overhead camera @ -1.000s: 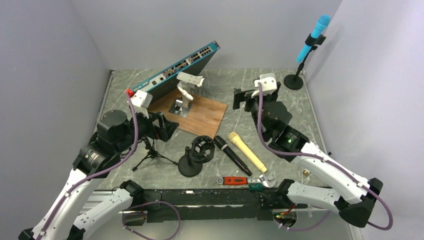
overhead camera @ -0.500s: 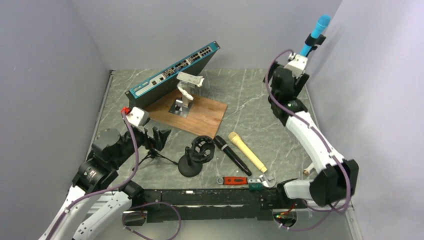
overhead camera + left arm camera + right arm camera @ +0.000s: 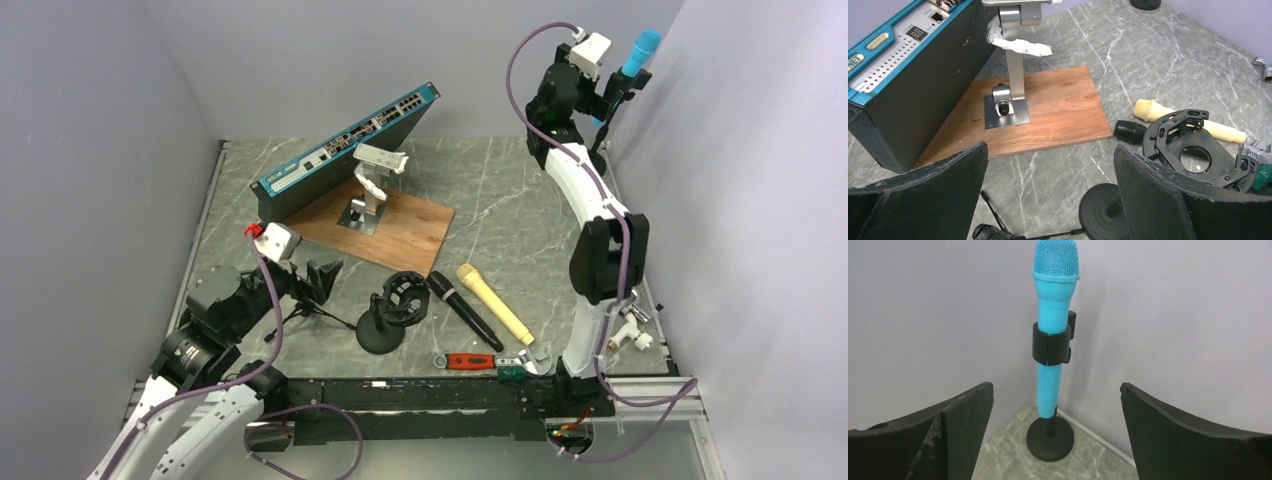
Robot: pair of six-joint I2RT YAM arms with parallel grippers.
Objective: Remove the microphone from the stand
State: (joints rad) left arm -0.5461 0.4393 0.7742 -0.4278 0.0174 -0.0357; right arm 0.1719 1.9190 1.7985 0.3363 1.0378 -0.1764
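Note:
A light-blue microphone [image 3: 636, 57] [image 3: 1054, 315] sits upright in the black clip [image 3: 1051, 344] of a stand with a round black base [image 3: 1050, 437] [image 3: 587, 163] in the far right corner. My right gripper [image 3: 606, 92] [image 3: 1055, 427] is raised high, open and empty, facing the microphone with a gap to it; the microphone stands centred between the fingers but farther off. My left gripper [image 3: 318, 278] [image 3: 1050, 192] is open and empty near the front left, above a small black tripod [image 3: 300, 308].
A black shock-mount stand [image 3: 392, 312], a black microphone [image 3: 464, 310], a beige microphone [image 3: 493, 303] and a red-handled wrench [image 3: 480, 361] lie at the front centre. A wooden board [image 3: 388, 227] with a metal bracket and a blue network switch [image 3: 345, 150] stand at the back left.
My right arm has swung from the table's middle up to the far right corner, level with the blue microphone. My left gripper has barely moved at the front left.

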